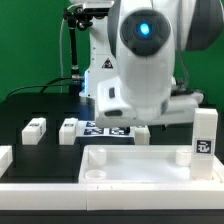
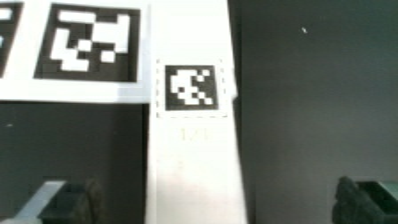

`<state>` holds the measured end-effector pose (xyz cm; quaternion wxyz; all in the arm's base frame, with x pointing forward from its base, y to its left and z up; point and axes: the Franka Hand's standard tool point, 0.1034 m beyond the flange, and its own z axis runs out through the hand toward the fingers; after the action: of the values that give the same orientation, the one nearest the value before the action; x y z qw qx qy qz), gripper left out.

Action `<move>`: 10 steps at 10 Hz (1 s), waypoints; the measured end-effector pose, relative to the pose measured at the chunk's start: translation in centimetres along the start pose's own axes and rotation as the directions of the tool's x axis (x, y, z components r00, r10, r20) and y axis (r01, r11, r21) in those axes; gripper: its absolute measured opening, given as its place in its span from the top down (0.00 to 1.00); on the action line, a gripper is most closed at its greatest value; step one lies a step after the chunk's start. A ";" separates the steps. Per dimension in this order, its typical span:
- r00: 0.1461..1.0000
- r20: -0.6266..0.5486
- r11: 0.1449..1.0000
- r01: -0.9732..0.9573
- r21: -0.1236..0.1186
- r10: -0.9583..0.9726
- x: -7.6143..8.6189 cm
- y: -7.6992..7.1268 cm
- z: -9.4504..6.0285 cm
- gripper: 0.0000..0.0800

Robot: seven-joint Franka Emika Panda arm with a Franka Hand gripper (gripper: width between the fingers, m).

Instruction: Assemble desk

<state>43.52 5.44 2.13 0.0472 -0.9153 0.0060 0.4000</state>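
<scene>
Exterior view. We note a black bench (image 1: 30, 105) in front of a green backdrop (image 1: 30, 40). The white arm (image 1: 145, 60) fills the middle of the frame and hides the jaws, so we cannot tell their state from here. The tabletop panel (image 1: 130, 150) lies flat at 6 o'clock from the arm, rim up, along the near edge of the bench. An upright leg (image 1: 205, 135) stands at the panel's near right corner, at 4 o'clock from the arm; we cannot tell whether it is seated in a socket. One lying leg (image 1: 35, 128) and a second lying leg (image 1: 68, 130) rest on the bench at 8 o'clock from the arm, near each other but apart. The marker board (image 1: 105, 130) lies just to the right of them, partly under the arm. A border rail (image 1: 5, 158) shows at the exterior view's left edge. Bare bench is open at 9 o'clock, behind the lying legs.

Wrist view. The jaws stand wide, holding nothing: two dark fingers (image 2: 45, 200) sit at opposite corners of the picture. A tagged leg (image 2: 192, 150) lies flat on the bench (image 2: 311, 100) between them, touching neither and nearer to one finger. The leg runs just beside the marker board (image 2: 71, 45), edge to edge as far as we can tell. On the leg's other side the bench is bare.
</scene>
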 end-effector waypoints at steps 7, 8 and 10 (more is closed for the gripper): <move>0.991 0.134 1.000 -0.004 -0.011 0.005 -0.1 0.1 1.6 0.19; 0.989 0.145 1.000 -0.006 -0.010 0.008 -0.3 0.2 2.1 0.19; 0.989 0.151 1.000 -0.010 -0.008 0.011 -0.5 0.3 2.4 0.19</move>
<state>41.45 5.34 0.85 0.0423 -0.8826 0.0056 0.4682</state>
